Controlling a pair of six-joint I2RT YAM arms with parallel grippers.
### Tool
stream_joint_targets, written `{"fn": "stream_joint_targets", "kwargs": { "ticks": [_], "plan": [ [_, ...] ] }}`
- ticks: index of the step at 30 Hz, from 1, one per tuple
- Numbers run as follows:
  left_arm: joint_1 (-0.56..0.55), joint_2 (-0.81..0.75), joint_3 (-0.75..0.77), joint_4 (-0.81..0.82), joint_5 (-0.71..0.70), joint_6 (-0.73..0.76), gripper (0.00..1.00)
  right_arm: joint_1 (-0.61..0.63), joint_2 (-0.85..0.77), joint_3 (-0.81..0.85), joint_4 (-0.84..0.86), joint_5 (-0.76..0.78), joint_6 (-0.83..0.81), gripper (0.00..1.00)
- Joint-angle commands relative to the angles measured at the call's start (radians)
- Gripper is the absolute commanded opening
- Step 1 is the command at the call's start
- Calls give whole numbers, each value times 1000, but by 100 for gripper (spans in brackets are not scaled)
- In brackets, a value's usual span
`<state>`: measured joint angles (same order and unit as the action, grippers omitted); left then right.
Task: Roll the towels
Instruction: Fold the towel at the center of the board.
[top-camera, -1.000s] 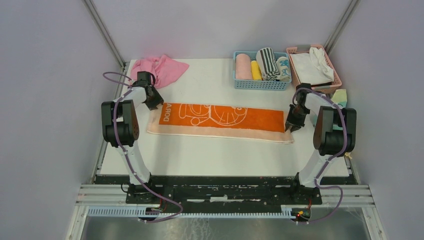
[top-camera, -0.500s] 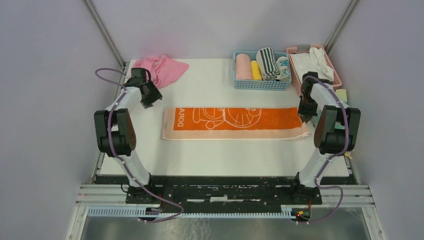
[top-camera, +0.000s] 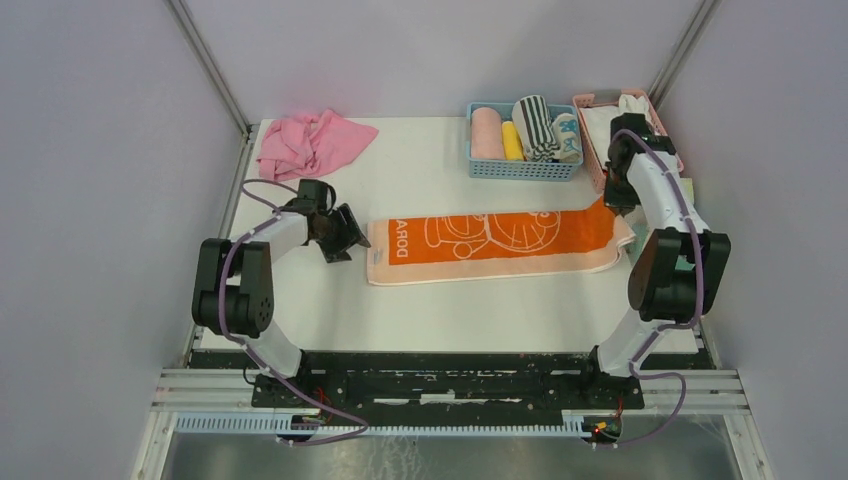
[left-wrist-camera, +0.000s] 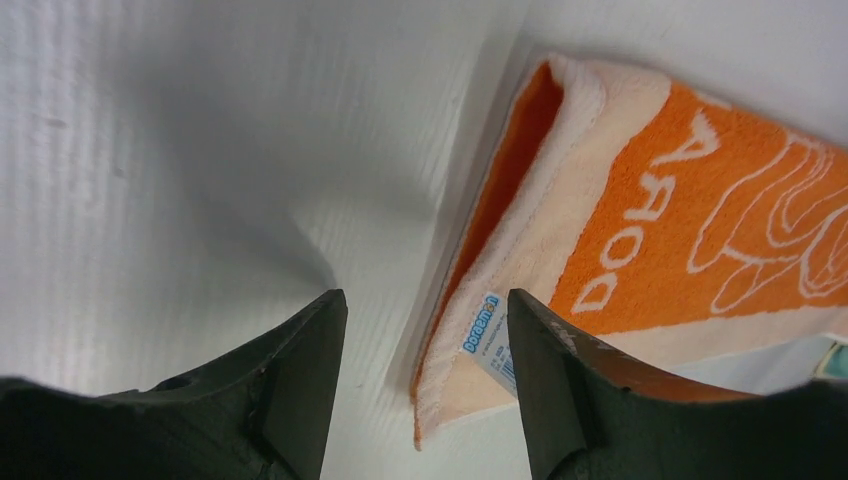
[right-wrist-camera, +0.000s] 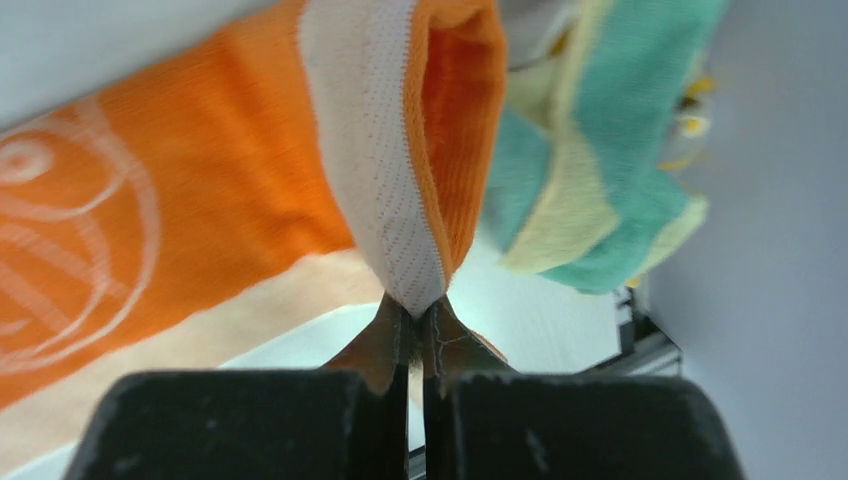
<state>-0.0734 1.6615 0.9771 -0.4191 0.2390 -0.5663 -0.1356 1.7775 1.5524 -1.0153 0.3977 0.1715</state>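
One orange towel (top-camera: 490, 245) is lying folded lengthwise across the middle of the surface (top-camera: 420, 300), white lettering facing up. It is sitting further toward my right than a second ago, because my right pincer (right-wrist-camera: 415, 320) is dragging it that way; that pincer is clenched on the folded hem at the towel's right end, holding it lifted off the surface beside the pink basket (top-camera: 592, 152). My left pincer (left-wrist-camera: 425, 310) is released, its jaws standing apart and empty. It is hovering just beside the towel's left end without touching it, having let go during the pull. I am judging that the towel is now stretched out and repositioned but not yet rolled at all; folding it in half is probably coming next, with the lifted hem going over to the left end before any rolling. A teal-and-yellow towel (right-wrist-camera: 590, 180) is waiting just past the right end; rolled towels are standing in the blue basket (top-camera: 524, 172); a pink cloth (top-camera: 312, 142) is lying crumpled at the far left corner.
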Motion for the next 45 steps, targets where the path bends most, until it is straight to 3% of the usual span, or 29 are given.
{"fn": "stream_joint_targets", "kwargs": {
  "ticks": [1, 9, 16, 21, 29, 45],
  "plan": [
    [-22, -41, -78, 153, 79, -107, 66, 116, -86, 42, -27, -258, 8, 0],
    [-54, -21, -160, 262, 65, -171, 56, 401, -92, 39, 86, -486, 165, 0],
    [-64, -58, -232, 308, 51, -191, 46, 681, 59, 198, 90, -487, 257, 1],
    [-69, -79, -246, 306, 41, -192, 40, 806, 174, 311, 111, -460, 340, 0],
    [-80, -81, -253, 309, 27, -191, 31, 905, 283, 401, 200, -467, 410, 0],
    [-88, -90, -260, 305, 6, -193, 29, 941, 473, 461, 323, -570, 527, 4]
  ]
}}
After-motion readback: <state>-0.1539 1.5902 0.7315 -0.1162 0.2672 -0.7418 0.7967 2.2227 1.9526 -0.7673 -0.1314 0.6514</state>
